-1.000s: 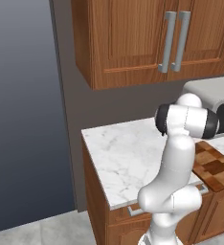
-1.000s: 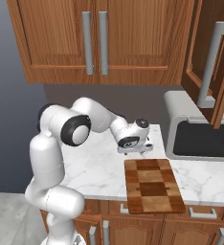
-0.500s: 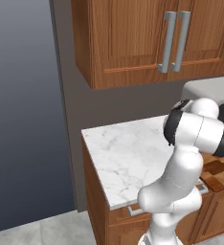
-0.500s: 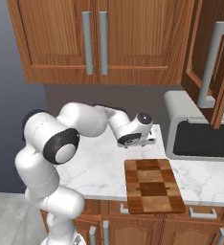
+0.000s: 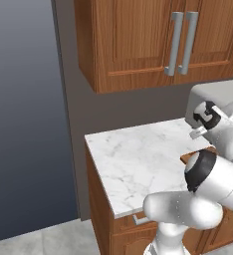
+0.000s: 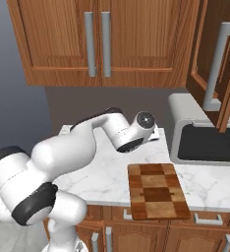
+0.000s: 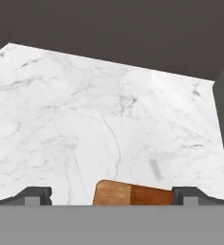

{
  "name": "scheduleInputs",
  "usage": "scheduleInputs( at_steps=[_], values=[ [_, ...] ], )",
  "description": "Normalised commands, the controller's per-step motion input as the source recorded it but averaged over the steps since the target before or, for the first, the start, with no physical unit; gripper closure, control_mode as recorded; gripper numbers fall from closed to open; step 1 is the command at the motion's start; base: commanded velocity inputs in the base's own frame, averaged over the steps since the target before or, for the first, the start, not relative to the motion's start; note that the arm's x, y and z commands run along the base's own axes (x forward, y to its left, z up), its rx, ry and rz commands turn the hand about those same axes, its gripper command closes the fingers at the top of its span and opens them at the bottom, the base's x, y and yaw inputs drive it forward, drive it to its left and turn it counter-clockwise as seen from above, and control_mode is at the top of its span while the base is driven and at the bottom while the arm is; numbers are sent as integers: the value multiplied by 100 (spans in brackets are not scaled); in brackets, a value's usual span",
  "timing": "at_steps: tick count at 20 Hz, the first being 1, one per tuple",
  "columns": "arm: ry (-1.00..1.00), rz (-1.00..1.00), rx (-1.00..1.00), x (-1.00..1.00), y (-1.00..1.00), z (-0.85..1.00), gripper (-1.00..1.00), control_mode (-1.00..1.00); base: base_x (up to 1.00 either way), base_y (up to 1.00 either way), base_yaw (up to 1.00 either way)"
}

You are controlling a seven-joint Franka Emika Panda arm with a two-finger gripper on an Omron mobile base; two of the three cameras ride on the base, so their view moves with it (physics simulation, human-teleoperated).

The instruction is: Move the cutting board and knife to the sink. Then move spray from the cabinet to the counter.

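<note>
The checkered light-and-dark-brown wooden cutting board [image 6: 157, 191] lies flat on the white marble counter [image 6: 104, 172], just beside the grey microwave [image 6: 204, 132]; stiff and probably heavy, best pinched across an edge; the gripper [image 7: 112, 195] hovers wide open over its far end

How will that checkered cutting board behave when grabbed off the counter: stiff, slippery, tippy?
The cutting board looks like solid wood blocks, so probably rigid. It lies flat on the marble counter, so it likely slides when pushed and won't roll. It looks broad next to the open jaws in the hand view, so an edge grip may let it sag or pivot.
</note>
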Motion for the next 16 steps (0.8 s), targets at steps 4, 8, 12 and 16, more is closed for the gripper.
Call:
scheduleInputs(
  at_steps=[4,8,12,16],
  values=[
    [-10,-1,-1,-89,0,91,-100,-100,0,0,0],
    [-1,-8,0,-81,1,69,-100,-100,0,0,0],
    [0,-12,3,-79,3,64,-100,-100,0,0,0],
    [0,-19,14,-85,4,62,-100,-100,0,0,0]
  ],
)
